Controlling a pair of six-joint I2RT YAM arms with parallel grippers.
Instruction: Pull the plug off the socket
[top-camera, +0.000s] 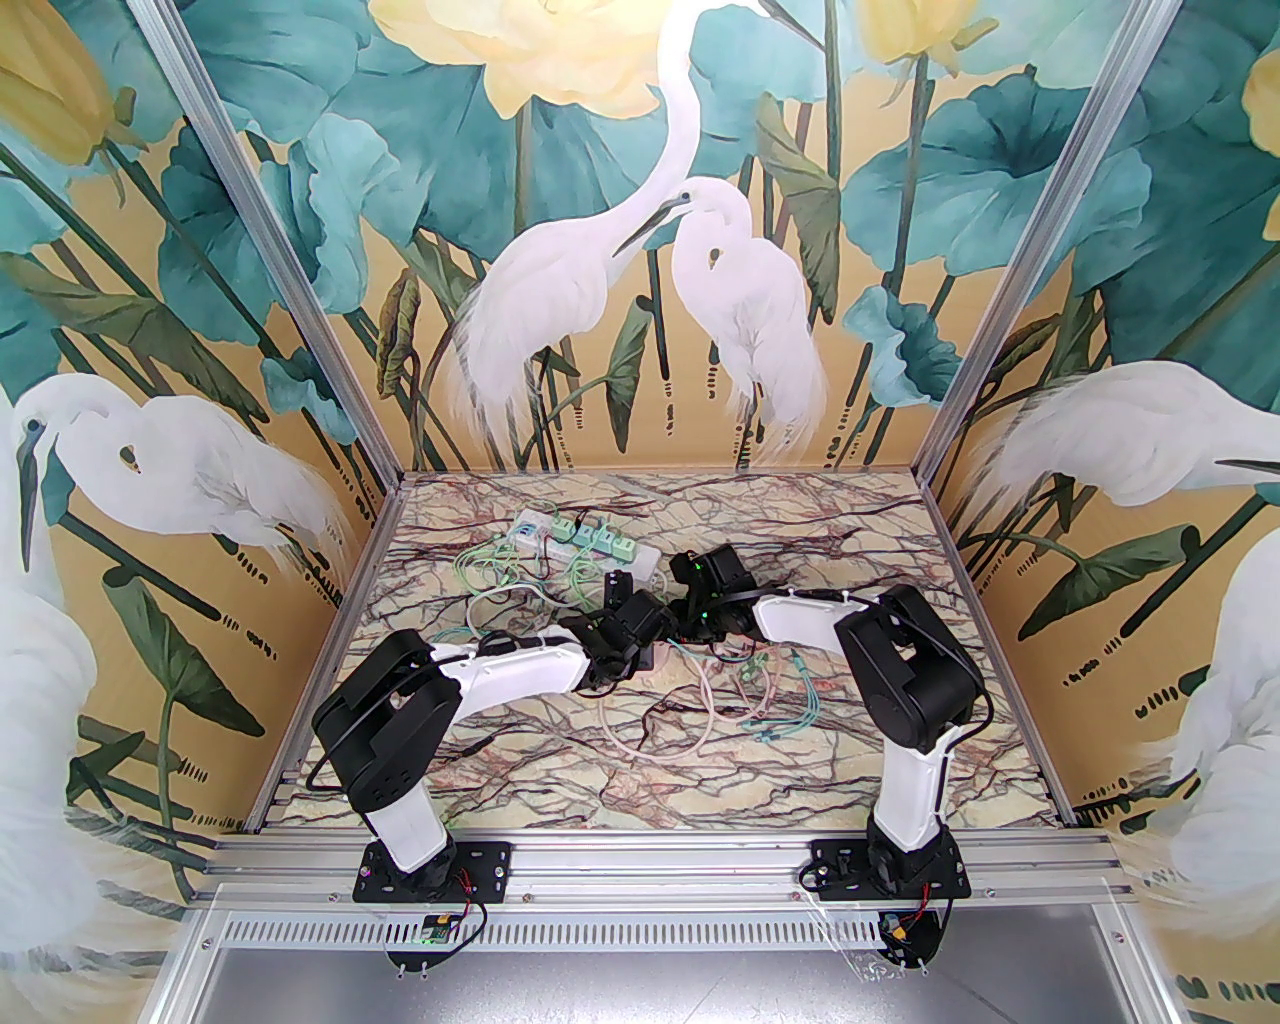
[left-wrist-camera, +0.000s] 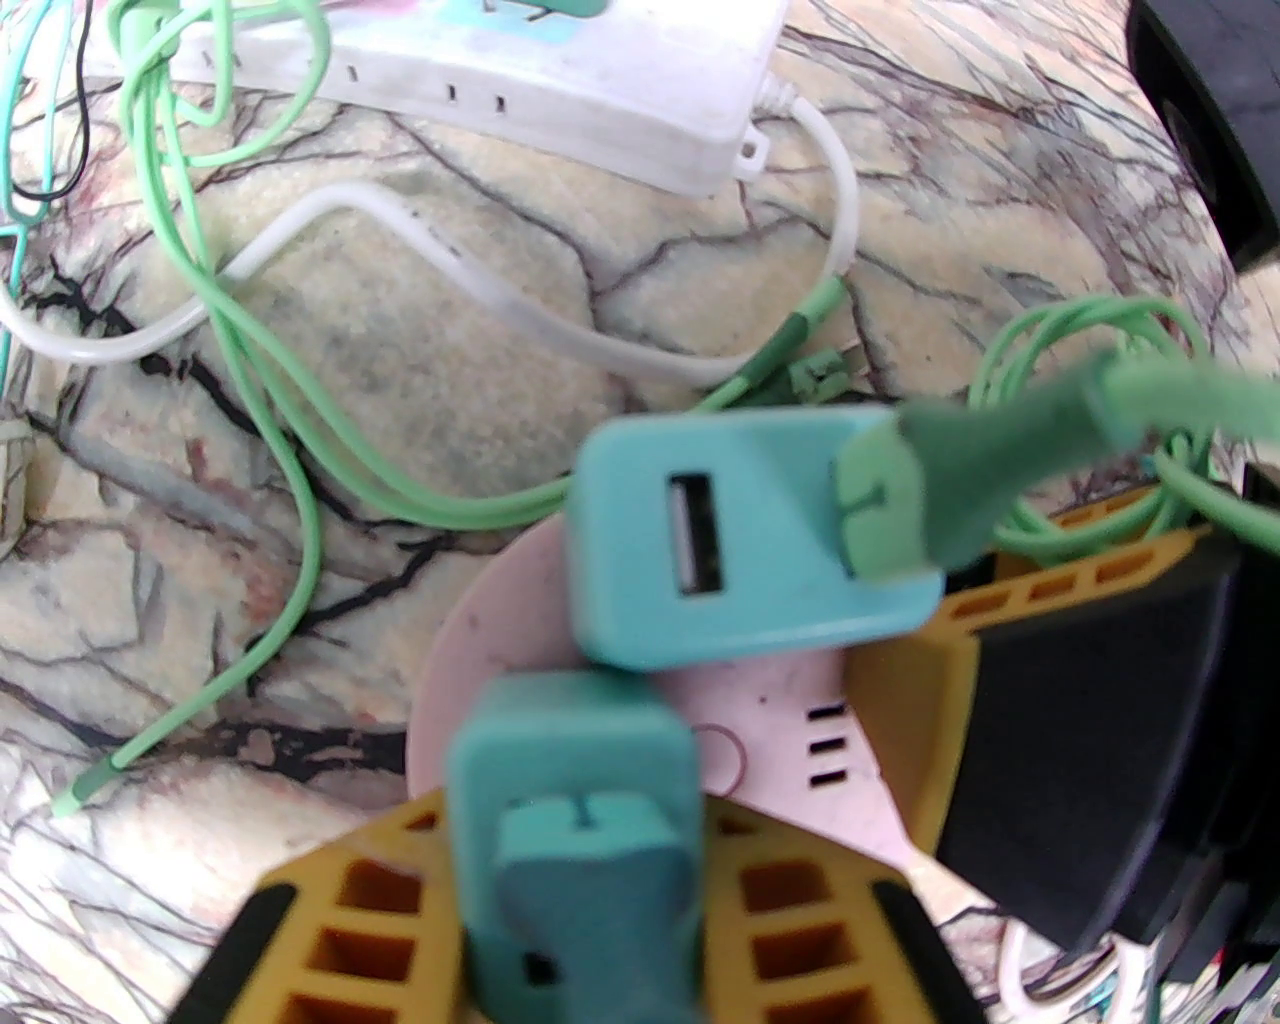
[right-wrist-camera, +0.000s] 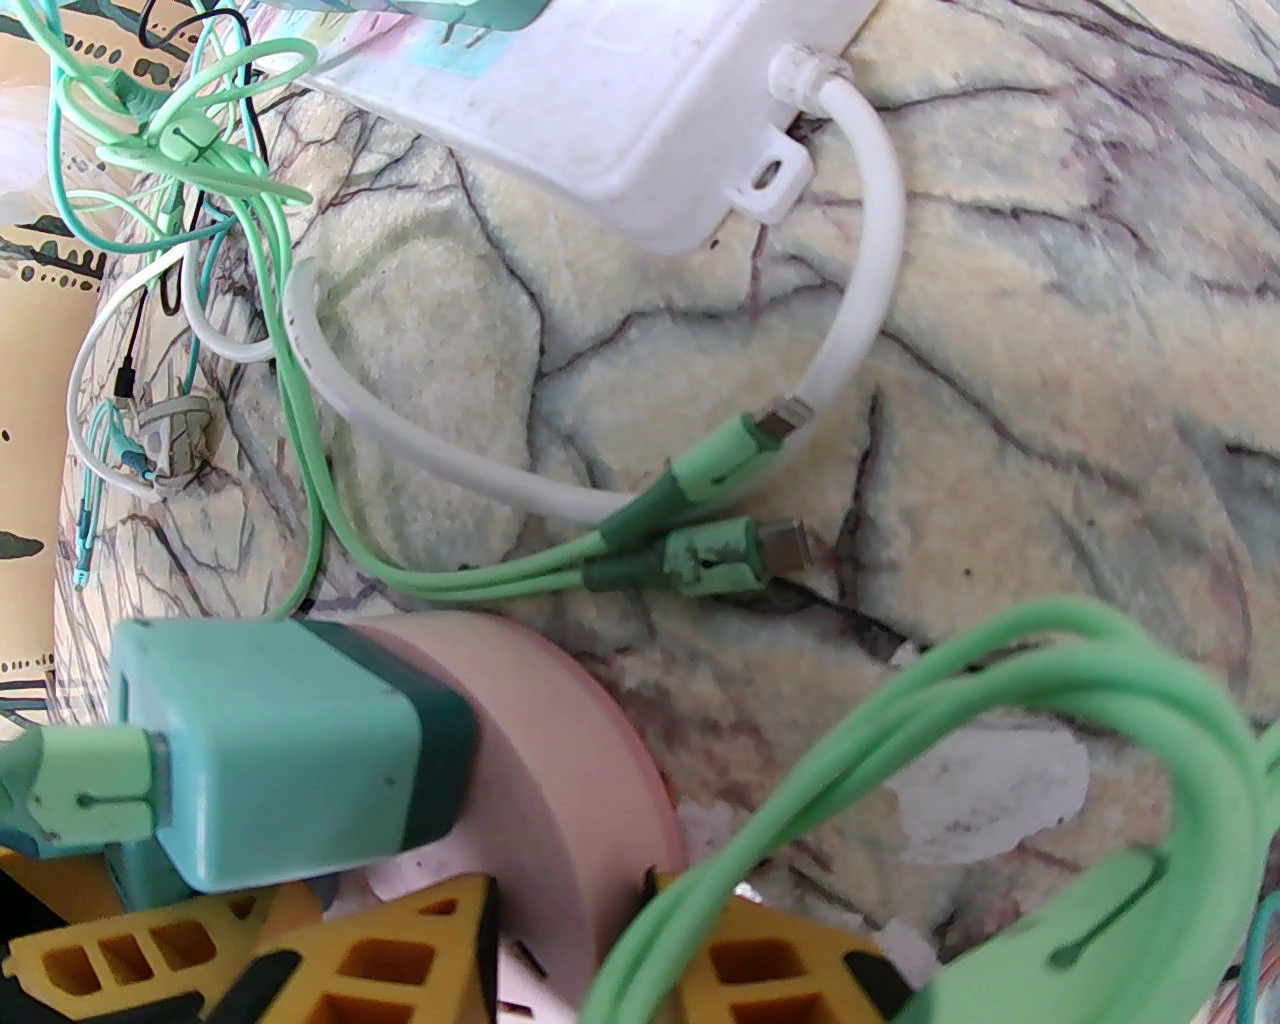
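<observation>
Left fingers (left-wrist-camera: 790, 930) clamped on small teal plastic plug (left-wrist-camera: 570, 790): light, rigid, slick. Best hold: flat sides. Right fingers (right-wrist-camera: 735, 925) flank round pink socket (right-wrist-camera: 560, 740); grip unclear.

No word, brand, number or sign can be read. The white power strip (right-wrist-camera: 620, 140) bears a coloured print, blurred and cut off by the frame edge. The teal plug (left-wrist-camera: 570, 760) and pink socket (left-wrist-camera: 790, 720) show plain faces.
</observation>
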